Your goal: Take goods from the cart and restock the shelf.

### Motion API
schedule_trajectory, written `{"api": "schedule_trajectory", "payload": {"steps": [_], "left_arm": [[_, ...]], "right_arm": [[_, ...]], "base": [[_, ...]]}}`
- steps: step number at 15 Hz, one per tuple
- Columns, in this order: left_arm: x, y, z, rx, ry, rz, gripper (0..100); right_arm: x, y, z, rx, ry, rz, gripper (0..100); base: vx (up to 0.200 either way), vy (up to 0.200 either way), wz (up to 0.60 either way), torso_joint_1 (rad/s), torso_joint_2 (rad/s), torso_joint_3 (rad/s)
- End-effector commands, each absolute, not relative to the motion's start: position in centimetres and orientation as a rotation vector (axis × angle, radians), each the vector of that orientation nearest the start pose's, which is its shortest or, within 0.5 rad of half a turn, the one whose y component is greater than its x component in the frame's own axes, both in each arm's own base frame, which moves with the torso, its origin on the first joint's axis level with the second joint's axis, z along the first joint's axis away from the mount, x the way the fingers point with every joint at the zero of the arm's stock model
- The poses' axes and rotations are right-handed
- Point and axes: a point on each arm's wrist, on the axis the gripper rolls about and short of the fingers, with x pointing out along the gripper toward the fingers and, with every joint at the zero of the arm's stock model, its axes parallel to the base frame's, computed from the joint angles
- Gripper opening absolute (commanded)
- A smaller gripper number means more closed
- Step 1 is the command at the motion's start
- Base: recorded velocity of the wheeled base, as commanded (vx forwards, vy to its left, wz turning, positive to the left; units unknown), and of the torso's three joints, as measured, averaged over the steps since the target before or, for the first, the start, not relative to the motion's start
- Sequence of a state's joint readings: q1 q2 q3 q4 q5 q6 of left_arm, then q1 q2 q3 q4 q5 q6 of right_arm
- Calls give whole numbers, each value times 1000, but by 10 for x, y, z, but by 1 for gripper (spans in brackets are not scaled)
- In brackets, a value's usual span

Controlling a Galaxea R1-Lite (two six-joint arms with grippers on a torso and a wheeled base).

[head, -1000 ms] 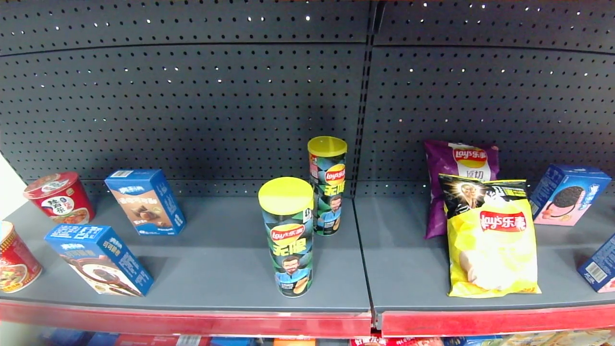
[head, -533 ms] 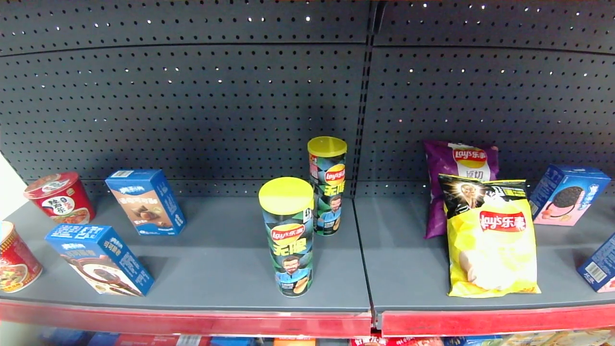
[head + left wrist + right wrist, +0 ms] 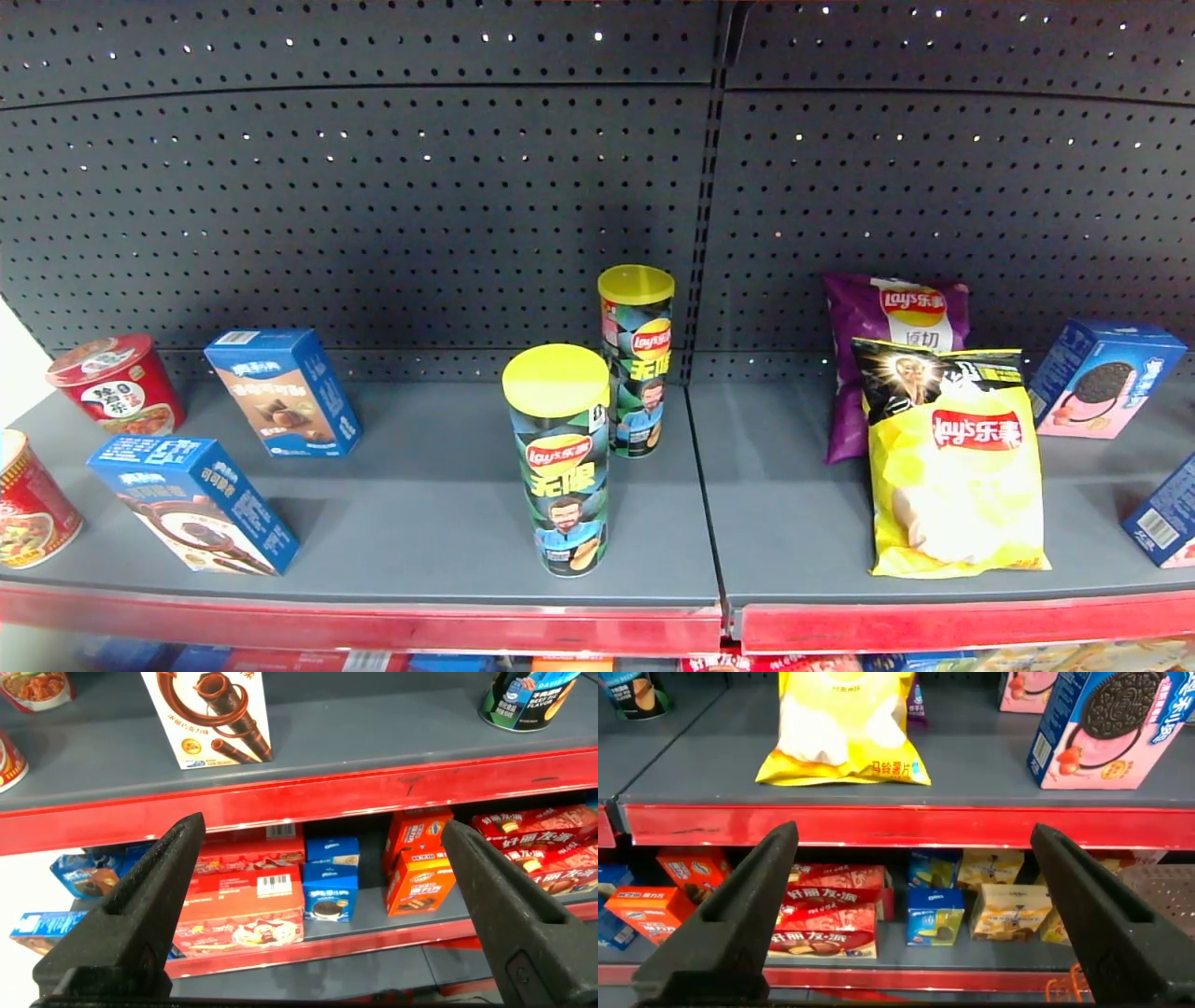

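While both arms hang low in front of the shelf, the head view takes in the goods already on it. Two yellow-lidded canisters stand upright near the middle, the front canister closer to the red edge strip and the rear canister just behind it by the pegboard. To the right a yellow chip bag leans in front of a purple chip bag, with a cookie box beyond them. To the left sit a chocolate-stick box, a brown-fronted box and two red noodle cups, one behind the other at the far end.

From the left wrist, the left gripper hangs just outside the red edge strip, below the chocolate-stick box. Its two black fingers are spread wide and hold nothing. Between them I can see the tier underneath, with red packs, small blue boxes and orange boxes.

From the right wrist, the right gripper sits at the same sort of height, out in front of the yellow chip bag and the cookie box. Its jaws gape wide as well, with nothing in them. Past them the lower tier shows more red packs, a blue carton and pale yellow cartons.
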State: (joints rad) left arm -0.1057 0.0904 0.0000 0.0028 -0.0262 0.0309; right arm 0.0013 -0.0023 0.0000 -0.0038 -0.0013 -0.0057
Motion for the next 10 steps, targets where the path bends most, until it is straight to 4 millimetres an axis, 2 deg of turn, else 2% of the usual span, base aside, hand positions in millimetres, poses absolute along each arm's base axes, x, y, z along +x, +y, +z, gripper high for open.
{"api": "schedule_trajectory", "payload": {"steps": [1,10], "left_arm": [[-16,1,77,34,93,-133,100],[-16,1,77,42,91,-137,100]], "right_arm": [[-23,0,76,-6,-5,0,100],[-23,0,76,-6,-5,0,100]], "base": [[0,0,0,0,0,0],[0,0,0,0,0,0]]}}
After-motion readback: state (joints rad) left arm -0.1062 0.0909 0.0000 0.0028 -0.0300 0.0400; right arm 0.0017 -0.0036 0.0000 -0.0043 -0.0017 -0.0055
